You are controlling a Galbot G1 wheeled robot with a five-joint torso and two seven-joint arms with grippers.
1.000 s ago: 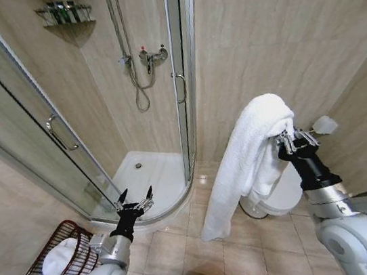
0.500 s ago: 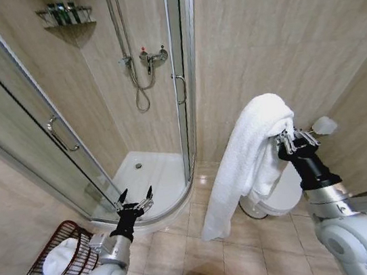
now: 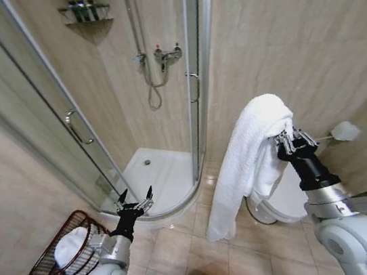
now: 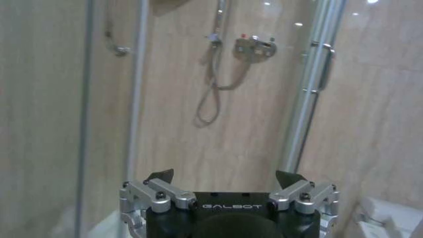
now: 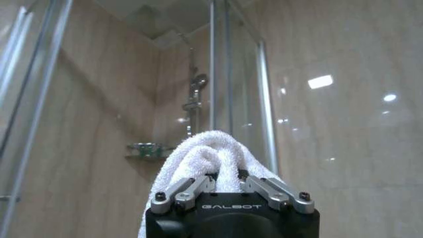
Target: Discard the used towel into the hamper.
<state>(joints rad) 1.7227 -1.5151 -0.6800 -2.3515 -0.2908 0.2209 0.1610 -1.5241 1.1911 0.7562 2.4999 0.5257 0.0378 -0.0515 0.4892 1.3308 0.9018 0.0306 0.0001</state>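
Towel (image 3: 251, 159), white and thick, hangs bunched over the right end effector (image 3: 292, 141), whose fingers are pinched into its top fold; the long tail drops almost to the floor tiles (image 3: 207, 254), in front of the toilet (image 3: 284, 198). From the right wrist view the cloth (image 5: 208, 156) mounds up between the two closed-in fingers, so the hold looks firm, though only on one small gather.

Down at the robot's left, the hamper (image 3: 73, 252) sits upright on the floor by the shower door (image 3: 67, 133), well apart from the towel, with something white already lying in it. The left end effector (image 3: 136, 200) hovers with its fingers spread wide and nothing in them, pointed toward the shower tray (image 3: 158, 175).

To my eye the carry is the risky part. The trailing end could drag on the tiles or catch the toilet rim as the arm swings across, and that pull could tug the fold out of the grip. The hamper is small and light-looking, so a heavy towel landing on its edge might roll it, or half the cloth may spill outside
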